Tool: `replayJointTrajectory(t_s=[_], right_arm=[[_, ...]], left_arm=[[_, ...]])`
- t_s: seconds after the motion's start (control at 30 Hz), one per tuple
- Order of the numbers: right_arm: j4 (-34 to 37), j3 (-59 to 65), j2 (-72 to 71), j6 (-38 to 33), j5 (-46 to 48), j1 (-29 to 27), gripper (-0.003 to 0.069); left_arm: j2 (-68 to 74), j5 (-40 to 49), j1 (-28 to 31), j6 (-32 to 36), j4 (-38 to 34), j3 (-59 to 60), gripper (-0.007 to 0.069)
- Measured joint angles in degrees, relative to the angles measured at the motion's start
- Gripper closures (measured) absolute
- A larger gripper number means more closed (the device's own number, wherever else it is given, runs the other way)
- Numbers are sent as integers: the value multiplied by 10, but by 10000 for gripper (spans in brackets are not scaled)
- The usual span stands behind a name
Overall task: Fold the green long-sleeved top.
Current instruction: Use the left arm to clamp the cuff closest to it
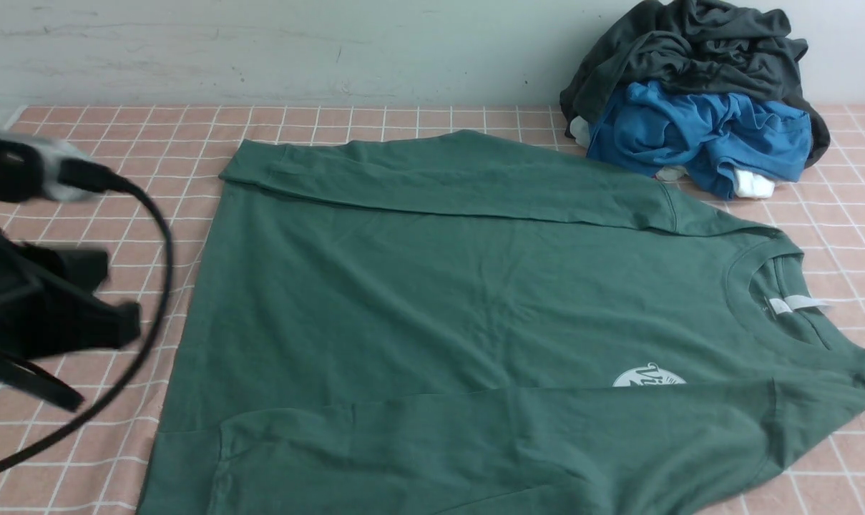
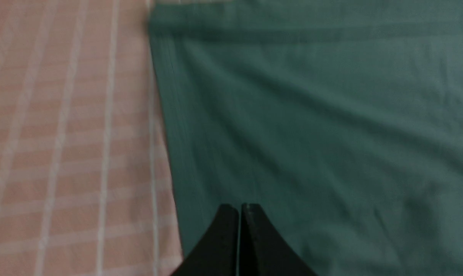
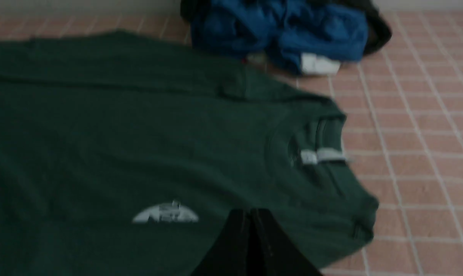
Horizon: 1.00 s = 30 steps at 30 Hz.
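The top [image 1: 432,286] is lying spread flat over the middle of the table [image 1: 117,143], with the hem turned to the left edge and the neck to the right edge. One sleeve [image 1: 439,172] is being kept folded across the body on the far side. The other sleeve [image 1: 475,436] is lying across it along the near edge, partly covering the white logo [image 1: 647,377]. A white label [image 1: 797,304] is showing inside the neck.

The left pincer [image 2: 239,209] is being held fully closed, with nothing between its jaws, above the hem near the left edge. The cloth is not being touched. The right pincer [image 3: 250,212] is also being held closed and empty, over the near shoulder of the top.

A blue garment [image 1: 690,129] and a dark garment [image 1: 690,43] are lying heaped at the far right corner, just beside the far shoulder.
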Motion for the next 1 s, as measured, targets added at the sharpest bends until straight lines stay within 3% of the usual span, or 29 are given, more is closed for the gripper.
replayJointTrajectory(t_s=[0.13,0.3,0.47,0.63,0.7,0.83,0.9,1.0], right_arm=[[49,-1,80,-73,80,29,673],[98,-1,172,-178,68,72,671],[106,-3,216,-198,-10,87,671],[113,-4,229,-200,-49,87,669],[115,-4,229,-200,-53,87,669],[121,-5,229,-200,-61,87,669],[124,-5,229,-200,-65,87,669],[131,-6,229,-200,-66,87,669]], left_arm=[[112,69,0,34,-52,-4,599],[259,95,0,59,-123,-34,442],[332,99,0,53,-111,-70,302],[354,95,0,-3,-59,-86,279],[356,93,0,-22,-39,-86,285],[367,93,0,-41,-11,-86,419],[373,92,0,-42,-10,-88,531],[375,88,0,-42,-8,-90,609]])
